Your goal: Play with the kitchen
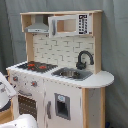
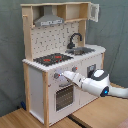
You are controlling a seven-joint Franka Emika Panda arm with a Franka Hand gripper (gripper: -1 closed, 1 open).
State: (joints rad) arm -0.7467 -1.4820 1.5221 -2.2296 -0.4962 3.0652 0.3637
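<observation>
Gripper [image 2: 64, 75] at a knob [image 2: 57, 76] on the kitchen [image 2: 37, 85] front, finger state unclear. Oven door [image 2: 63, 96] closed, faucet [image 2: 75, 38] untouched; play looks just begun.

This is looking like a lab or test setup, not a home. A grey curtain [image 2: 12, 55] is hanging behind everything in both exterior views, closing off the space. The only kitchen [image 1: 60, 65] is a toy one, standing on a wooden floor [image 2: 20, 119], with a robot arm [image 2: 100, 85] reaching at it.
</observation>
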